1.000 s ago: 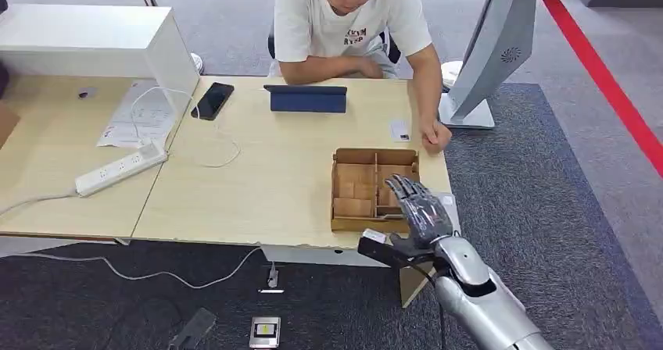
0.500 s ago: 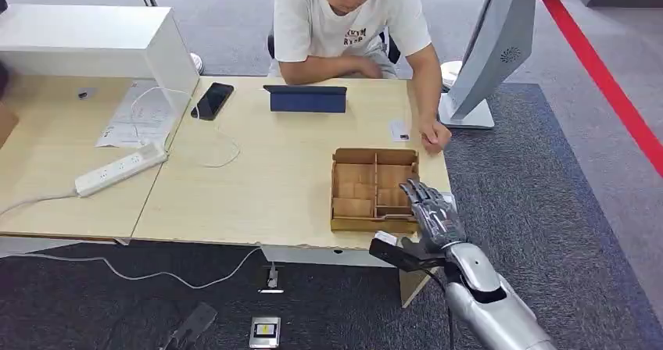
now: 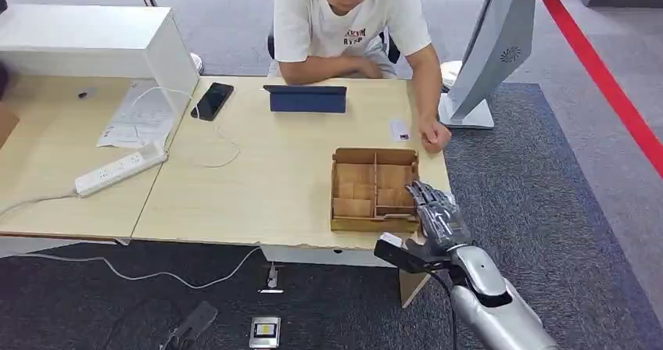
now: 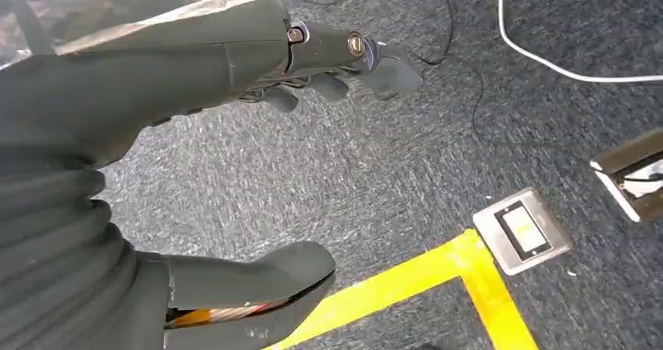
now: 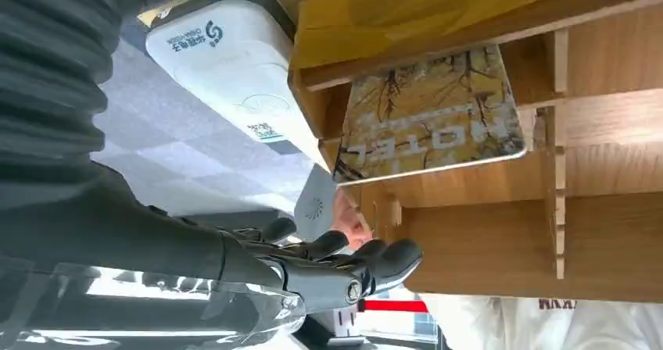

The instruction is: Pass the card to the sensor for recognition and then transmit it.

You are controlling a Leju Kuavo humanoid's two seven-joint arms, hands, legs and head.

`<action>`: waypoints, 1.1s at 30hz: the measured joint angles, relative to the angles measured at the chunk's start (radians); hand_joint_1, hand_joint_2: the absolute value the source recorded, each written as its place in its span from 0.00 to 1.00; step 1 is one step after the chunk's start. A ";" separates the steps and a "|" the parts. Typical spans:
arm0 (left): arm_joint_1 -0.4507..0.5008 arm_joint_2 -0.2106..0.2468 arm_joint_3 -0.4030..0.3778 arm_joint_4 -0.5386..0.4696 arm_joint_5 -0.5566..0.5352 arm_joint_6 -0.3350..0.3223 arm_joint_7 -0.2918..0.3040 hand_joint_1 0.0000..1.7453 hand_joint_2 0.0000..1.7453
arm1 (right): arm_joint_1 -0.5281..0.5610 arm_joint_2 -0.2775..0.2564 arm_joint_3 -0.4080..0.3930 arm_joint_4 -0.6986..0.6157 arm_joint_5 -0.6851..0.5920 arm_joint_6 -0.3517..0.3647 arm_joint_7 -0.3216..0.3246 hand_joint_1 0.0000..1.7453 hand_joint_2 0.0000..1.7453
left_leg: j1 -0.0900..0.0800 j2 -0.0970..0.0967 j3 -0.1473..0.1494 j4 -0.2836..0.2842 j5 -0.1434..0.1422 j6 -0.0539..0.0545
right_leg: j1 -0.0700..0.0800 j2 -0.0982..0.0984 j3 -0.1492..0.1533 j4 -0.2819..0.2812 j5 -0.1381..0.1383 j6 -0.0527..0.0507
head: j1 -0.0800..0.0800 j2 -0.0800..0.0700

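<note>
A yellow hotel card (image 5: pixel 430 112) with a tree pattern is propped up in a compartment of the wooden divided box (image 3: pixel 367 225), whose wall shows close up (image 5: pixel 469 233). A white sensor unit (image 5: pixel 234 61) sits right beside the box at the table's edge. My right hand (image 3: pixel 439 216) hovers over the box's front right corner with fingers stretched out and nothing in it; its dark fingers (image 5: pixel 336 260) are apart from the card. My left hand (image 4: pixel 180 76) hangs above the carpet, fingers apart and holding nothing.
A person (image 3: pixel 352 22) sits across the table, one fist (image 3: pixel 434 137) resting near a small white card (image 3: pixel 399 129). A tablet (image 3: pixel 306 98), phone (image 3: pixel 212 100), power strip (image 3: pixel 121 168) and white cabinet (image 3: pixel 94 41) lie further left. A grey stand (image 3: pixel 500 53) rises at the right.
My right hand has drifted right and back toward the table's front edge, from over the box's right compartments to its front right corner. The person leaned slightly.
</note>
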 joint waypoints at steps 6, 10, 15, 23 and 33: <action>-0.015 0.003 0.000 -0.001 -0.007 -0.011 0.029 0.00 1.00 | 0.010 0.028 0.000 -0.027 0.019 -0.008 0.026 0.00 1.00 | 0.000 0.000 0.000 0.000 0.000 0.000 | 0.000 0.000 0.000 0.000 0.000 0.000 | 0.000 0.000; -0.021 0.005 0.000 -0.004 -0.012 -0.011 0.035 0.00 1.00 | 0.010 0.042 0.000 -0.038 0.022 -0.001 0.030 0.00 1.00 | 0.000 0.000 0.000 0.000 0.000 0.000 | 0.000 0.000 0.000 0.000 0.000 0.000 | 0.000 0.000; -0.021 0.005 0.000 -0.004 -0.015 -0.011 0.035 0.00 1.00 | 0.009 0.047 0.000 -0.046 0.024 0.010 0.033 0.00 1.00 | 0.000 0.000 0.000 0.000 0.000 0.000 | 0.000 0.000 0.000 0.000 0.000 0.000 | 0.000 0.000; -0.015 0.004 0.000 -0.004 -0.017 -0.004 0.005 0.00 1.00 | 0.009 0.052 0.000 -0.052 0.024 0.031 0.033 0.00 1.00 | 0.000 0.000 0.000 0.000 0.000 0.000 | 0.000 0.000 0.000 0.000 0.000 0.000 | 0.000 0.000; -0.008 0.004 0.000 -0.004 -0.014 -0.004 0.001 0.00 1.00 | 0.008 0.054 0.000 -0.052 0.024 0.037 0.031 1.00 1.00 | 0.000 0.000 0.000 0.000 0.000 0.000 | 0.000 0.000 0.000 0.000 0.000 0.000 | 0.000 0.000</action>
